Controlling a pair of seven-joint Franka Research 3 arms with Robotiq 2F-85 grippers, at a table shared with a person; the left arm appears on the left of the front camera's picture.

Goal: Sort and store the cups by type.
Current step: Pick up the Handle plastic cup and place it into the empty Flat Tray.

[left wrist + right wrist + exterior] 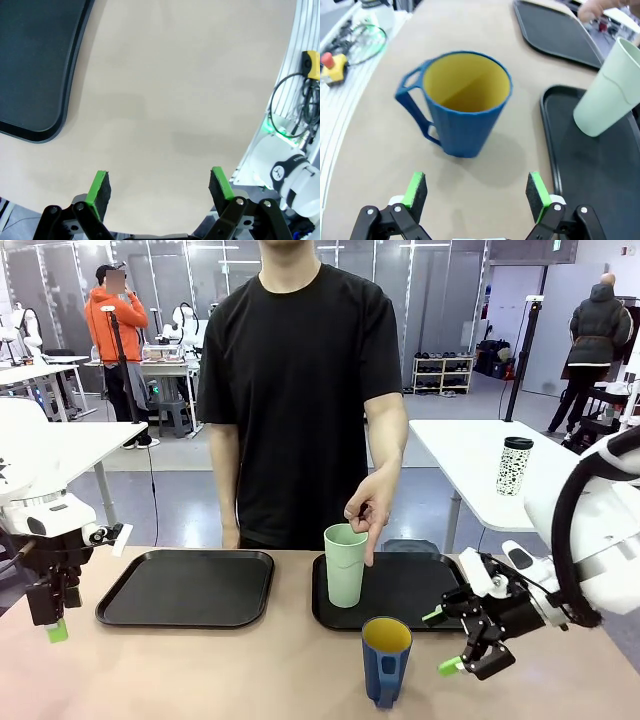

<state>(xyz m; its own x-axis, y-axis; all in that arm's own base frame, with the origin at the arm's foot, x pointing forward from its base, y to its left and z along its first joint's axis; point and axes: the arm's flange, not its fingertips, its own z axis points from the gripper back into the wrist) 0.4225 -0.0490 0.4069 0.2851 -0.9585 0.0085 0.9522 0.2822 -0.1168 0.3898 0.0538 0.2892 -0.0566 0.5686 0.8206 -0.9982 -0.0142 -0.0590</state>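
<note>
On the front view, a beige worktop carries two black trays side by side: the left tray and the right tray.
- The mint-green tumbler stands upright on the near-left part of the right tray. The person's hand reaches down from the far side, fingers at the tumbler's rim.
- The dark blue mug stands upright on the bare worktop just in front of the right tray, with its handle toward the camera.
- The right hand sits low over the worktop to the right of the mug, with its green pads apart and clear of the mug.
- The left hand hangs at the worktop's left edge, beside the left tray. It is seen side-on, so its opening cannot be judged from this angle.

Left wrist view:
- The left hand has both fingers spread wide with nothing between them.
- Bare worktop lies below it. A corner of the left tray shows at upper left, well apart from the pads.

Right wrist view:
- The right hand has both pads apart and grips nothing.
- The dark blue mug stands directly ahead of the gap and close to it, not touching. Its yellow inside is visible and its handle is on the picture's left.
- The mint-green tumbler stands on the right tray beyond the mug at picture right.
- The left tray lies farther off.
</note>
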